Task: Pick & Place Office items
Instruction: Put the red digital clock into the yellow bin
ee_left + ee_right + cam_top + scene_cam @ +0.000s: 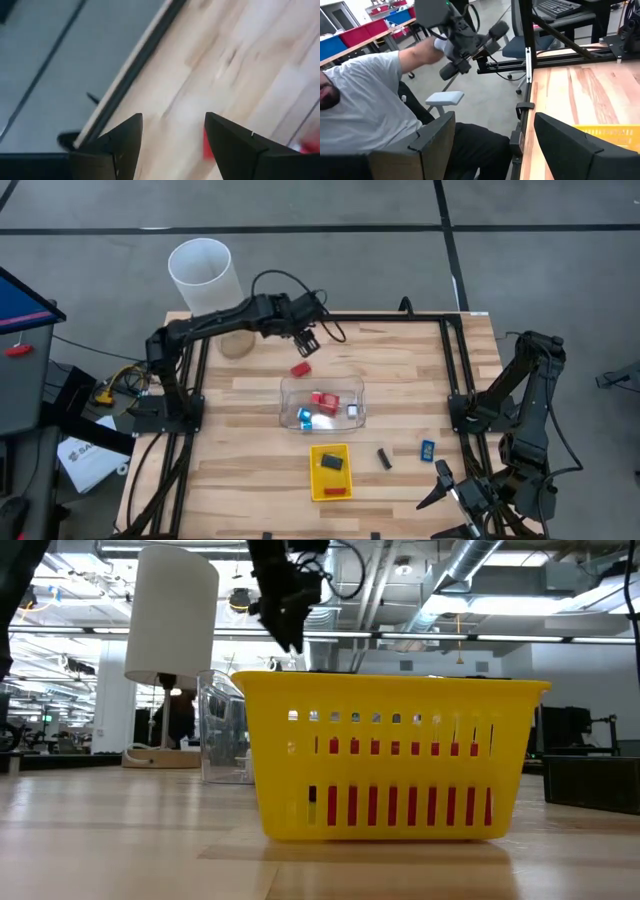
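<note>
My left gripper (306, 343) hangs open above the table's far half, just beyond a red block (300, 368) that lies flat on the wood. In the left wrist view the open fingers (172, 117) frame bare wood, with the red block (207, 144) beside one finger. A clear tray (322, 405) holds red blocks and blue-and-white bits. A yellow tray (331, 471) holds a black bit and a thin red stick. One black bit (384, 458) and one blue bit (427, 448) lie on the table. My right gripper (440, 485) waits open at the near right edge.
A tall white cylinder (205, 275) stands at the far left corner, with a round brown disc (237, 345) next to it. The black frame rails (455, 360) run along the table's sides. In the right wrist view a person (375, 95) sits beyond the table edge.
</note>
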Tool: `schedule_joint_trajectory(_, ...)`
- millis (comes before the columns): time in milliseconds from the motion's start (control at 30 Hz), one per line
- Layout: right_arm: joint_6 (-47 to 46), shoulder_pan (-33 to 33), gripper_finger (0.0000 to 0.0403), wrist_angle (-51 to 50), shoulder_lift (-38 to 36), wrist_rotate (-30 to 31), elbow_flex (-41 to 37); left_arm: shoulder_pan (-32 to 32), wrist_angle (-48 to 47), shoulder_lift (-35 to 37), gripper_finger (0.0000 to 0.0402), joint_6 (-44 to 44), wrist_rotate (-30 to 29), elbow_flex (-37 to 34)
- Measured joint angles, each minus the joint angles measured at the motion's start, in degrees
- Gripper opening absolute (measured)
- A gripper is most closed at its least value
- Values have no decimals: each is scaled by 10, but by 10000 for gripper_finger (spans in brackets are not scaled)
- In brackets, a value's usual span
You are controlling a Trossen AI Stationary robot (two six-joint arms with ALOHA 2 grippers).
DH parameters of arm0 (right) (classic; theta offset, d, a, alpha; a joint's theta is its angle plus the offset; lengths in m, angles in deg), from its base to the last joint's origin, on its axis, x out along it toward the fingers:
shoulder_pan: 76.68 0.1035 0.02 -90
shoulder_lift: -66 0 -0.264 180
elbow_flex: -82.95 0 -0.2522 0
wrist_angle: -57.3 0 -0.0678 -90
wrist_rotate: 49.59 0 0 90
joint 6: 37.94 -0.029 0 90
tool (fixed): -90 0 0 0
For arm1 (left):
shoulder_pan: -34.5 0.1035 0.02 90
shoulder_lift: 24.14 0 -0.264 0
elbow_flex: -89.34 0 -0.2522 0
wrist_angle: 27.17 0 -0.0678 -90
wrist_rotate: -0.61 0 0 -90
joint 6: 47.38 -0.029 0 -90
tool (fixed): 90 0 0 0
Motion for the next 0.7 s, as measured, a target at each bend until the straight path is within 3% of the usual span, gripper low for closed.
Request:
schedule_joint_trajectory(167,0,-1,265,-5,0,2,0,14,-76,-18,211,10,100,1)
schedule_joint_trajectory(700,0,13,265,-7,0,1,0,34,-119,-124,263,21,187,6)
